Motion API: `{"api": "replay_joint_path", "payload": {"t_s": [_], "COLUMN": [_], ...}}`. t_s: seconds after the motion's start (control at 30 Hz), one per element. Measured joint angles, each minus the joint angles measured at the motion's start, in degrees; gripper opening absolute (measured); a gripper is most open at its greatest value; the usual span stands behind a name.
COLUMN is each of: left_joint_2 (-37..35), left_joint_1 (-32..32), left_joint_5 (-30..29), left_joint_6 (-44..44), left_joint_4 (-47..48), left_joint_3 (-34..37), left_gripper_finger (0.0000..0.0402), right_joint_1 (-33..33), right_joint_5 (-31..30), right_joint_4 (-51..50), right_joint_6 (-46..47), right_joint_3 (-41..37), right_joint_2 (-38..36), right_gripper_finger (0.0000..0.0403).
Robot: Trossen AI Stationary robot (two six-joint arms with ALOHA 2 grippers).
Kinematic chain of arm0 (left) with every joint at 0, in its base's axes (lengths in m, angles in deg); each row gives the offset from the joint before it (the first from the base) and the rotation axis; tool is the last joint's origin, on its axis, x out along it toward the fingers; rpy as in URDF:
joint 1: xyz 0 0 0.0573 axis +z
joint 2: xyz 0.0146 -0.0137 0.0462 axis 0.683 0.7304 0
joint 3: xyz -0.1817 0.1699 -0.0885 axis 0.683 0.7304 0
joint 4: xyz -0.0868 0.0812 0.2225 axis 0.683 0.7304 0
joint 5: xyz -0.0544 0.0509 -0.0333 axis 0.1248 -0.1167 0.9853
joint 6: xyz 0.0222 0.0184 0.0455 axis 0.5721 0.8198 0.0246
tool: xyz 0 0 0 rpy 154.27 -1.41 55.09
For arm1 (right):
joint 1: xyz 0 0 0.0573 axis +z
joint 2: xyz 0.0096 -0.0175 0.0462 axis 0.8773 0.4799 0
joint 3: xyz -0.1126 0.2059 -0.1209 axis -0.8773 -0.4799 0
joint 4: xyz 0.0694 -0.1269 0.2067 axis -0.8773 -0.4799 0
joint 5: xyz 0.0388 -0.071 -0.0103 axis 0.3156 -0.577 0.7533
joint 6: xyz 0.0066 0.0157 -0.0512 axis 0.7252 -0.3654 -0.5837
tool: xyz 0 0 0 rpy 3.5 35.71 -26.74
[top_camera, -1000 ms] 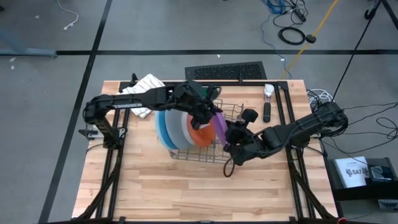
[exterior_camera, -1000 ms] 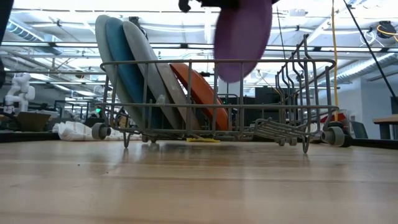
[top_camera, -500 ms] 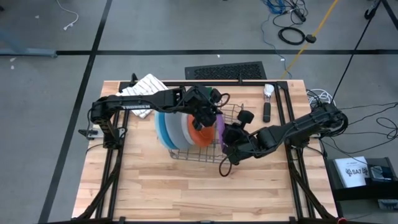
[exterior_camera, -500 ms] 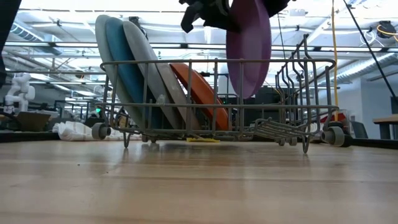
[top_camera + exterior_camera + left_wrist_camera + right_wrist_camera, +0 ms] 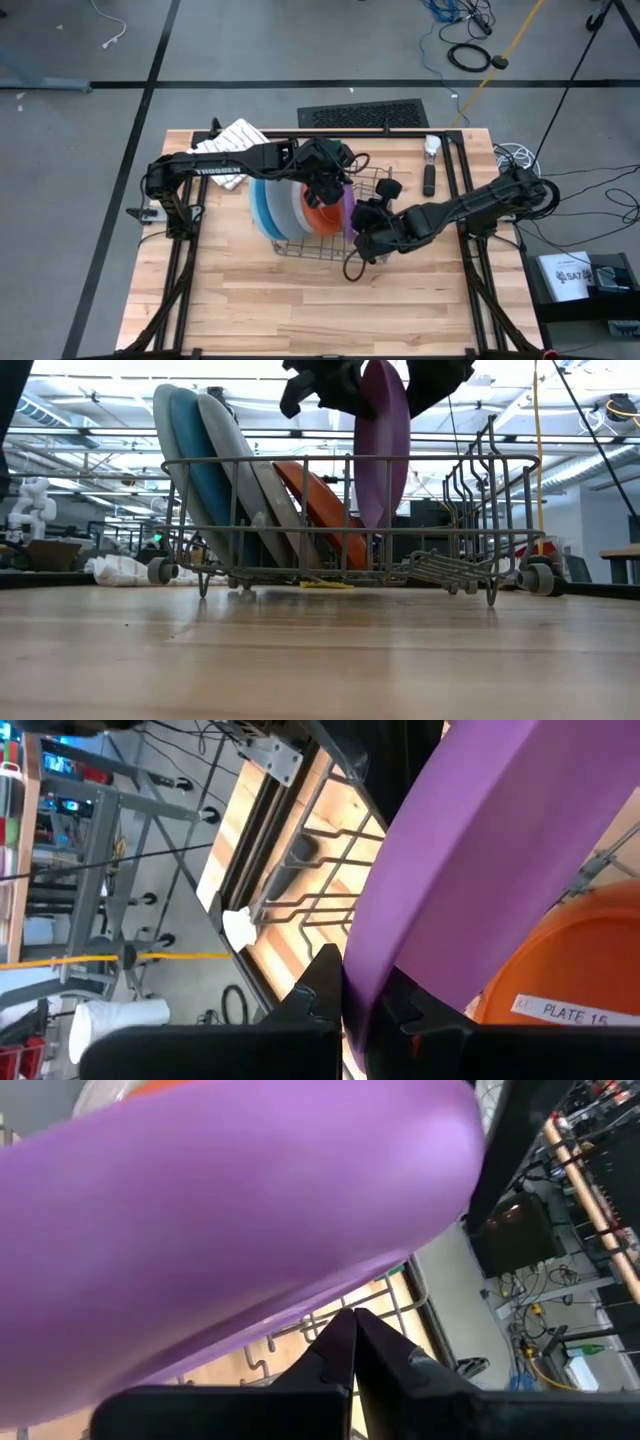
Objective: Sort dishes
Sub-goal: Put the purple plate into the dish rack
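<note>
A purple plate (image 5: 383, 450) stands upright, edge-on, inside the wire dish rack (image 5: 260, 460), its lower rim above the rack floor. From above it shows as a thin purple strip (image 5: 348, 207). My left gripper (image 5: 362, 1005) is shut on it above the rack (image 5: 335, 183). My right gripper (image 5: 350, 1315) is shut, close beside the plate's rim on the rack's right side (image 5: 362, 228). Light blue (image 5: 165, 450), darker blue (image 5: 195, 460), grey (image 5: 235, 460) and orange (image 5: 325, 510) plates lean in the rack's left part. My left gripper pinches the purple plate's rim (image 5: 385, 955) between its two fingers, one on each face. It comes from above, at the plate's upper edge (image 5: 350, 390). The plate hangs upright below the fingers, inside the rack. I cannot tell whether my right gripper touches the plate.
A white striped cloth (image 5: 232, 140) lies at the table's far left. A black bar (image 5: 429, 180) and a small white thing (image 5: 432, 146) lie at the far right. The rack's raised wire holder (image 5: 490, 480) stands at its right end. Bare wood lies along the near side.
The purple plate has come down into the rack, toward the orange plate, and has turned more edge-on. My left gripper has lowered with it, still shut on it. My right gripper has lowered a little too, staying beside the plate.
</note>
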Motion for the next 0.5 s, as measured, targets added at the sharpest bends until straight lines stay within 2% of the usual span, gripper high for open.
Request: {"api": "replay_joint_path", "payload": {"t_s": [0.5], "left_joint_2": [0.33], "left_joint_1": [0.17], "left_joint_5": [1.75], "left_joint_6": [1.96], "left_joint_4": [-2.56], "left_joint_3": [0.0], "left_gripper_finger": [0.0006], "right_joint_1": [-0.75], "right_joint_5": [0.68], "right_joint_4": [1.31], "right_joint_6": [-2.62], "right_joint_3": [0.0], "right_joint_2": [0.02], "right_gripper_finger": [0.0]}}
